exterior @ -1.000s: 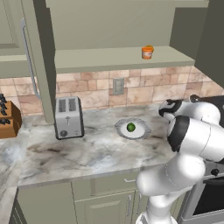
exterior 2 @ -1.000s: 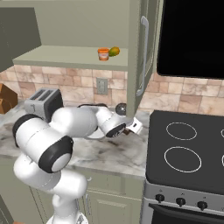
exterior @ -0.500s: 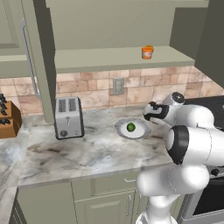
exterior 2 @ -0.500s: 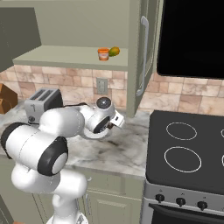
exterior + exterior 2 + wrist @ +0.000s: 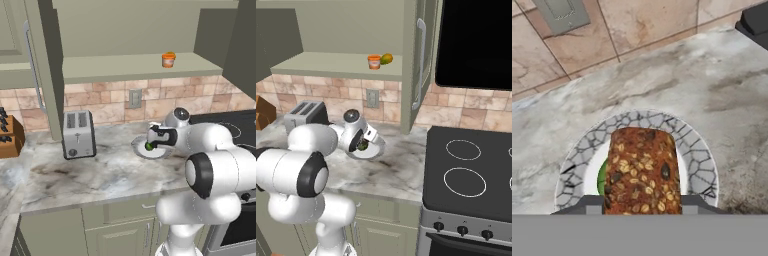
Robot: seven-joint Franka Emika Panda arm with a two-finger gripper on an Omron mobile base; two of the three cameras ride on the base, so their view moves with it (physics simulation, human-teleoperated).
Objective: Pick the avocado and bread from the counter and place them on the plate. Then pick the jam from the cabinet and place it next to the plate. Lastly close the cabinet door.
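Observation:
The bread [image 5: 642,170], a dark seeded reddish-brown chunk, sits between my fingertips with the gripper [image 5: 643,204] shut on it. It hangs just above the plate [image 5: 637,120], whose speckled rim rings it. The avocado [image 5: 602,177] lies on the plate, peeking out left of the bread. In the left base view my gripper [image 5: 152,137] hovers over the plate [image 5: 138,150] and the avocado [image 5: 149,146] on the marble counter [image 5: 100,175]. The jam [image 5: 168,60] stands on the open cabinet's shelf; the cabinet door [image 5: 42,65] stands swung open.
A silver toaster [image 5: 78,133] stands left of the plate and a knife block [image 5: 7,137] at the far left. A yellow-green fruit [image 5: 386,58] sits beside the jam [image 5: 374,62]. The black stove [image 5: 471,170] lies to the right. A wall outlet [image 5: 562,12] is behind the plate.
The arm has swung left along the counter, bringing the hand with the bread from the stove side to over the plate. The jaws have stayed shut.

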